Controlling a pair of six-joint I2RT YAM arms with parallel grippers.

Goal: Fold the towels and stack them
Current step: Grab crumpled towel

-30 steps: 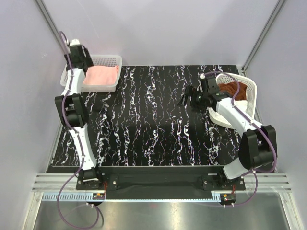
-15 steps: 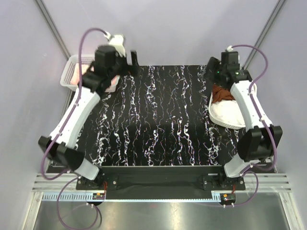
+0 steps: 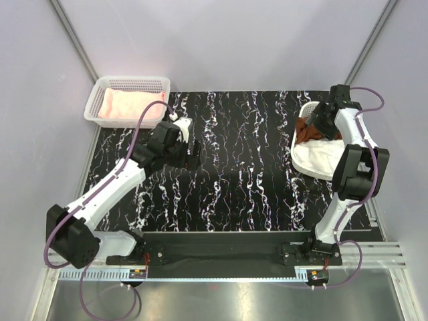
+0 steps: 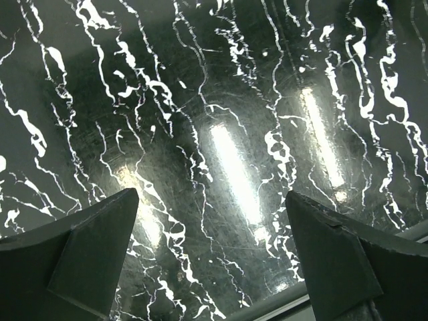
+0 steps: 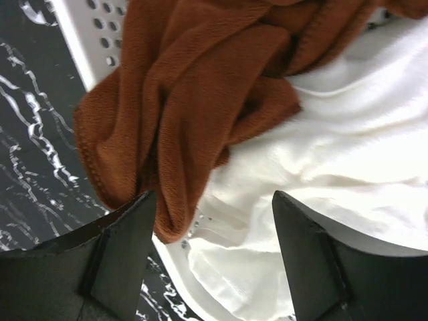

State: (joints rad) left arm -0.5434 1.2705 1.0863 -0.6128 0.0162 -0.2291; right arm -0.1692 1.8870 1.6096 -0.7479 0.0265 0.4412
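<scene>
The left claw (image 4: 210,264) stands with its fingers wide apart and holds nothing, hanging over bare black marbled table (image 4: 221,100) a little left of the middle. Far behind it, in the far left corner, the pale pink towel (image 3: 127,105) lies folded in the left basket (image 3: 134,81). The right claw (image 5: 212,200) also has its fingers apart and clamps nothing. It is poised right over the bunched rust-brown towel (image 5: 200,87), whose lower edge sits close to one finger. That towel lies on the white towel (image 5: 334,134), both in the tilted right basket (image 5: 80,20) at the far right of the table.
</scene>
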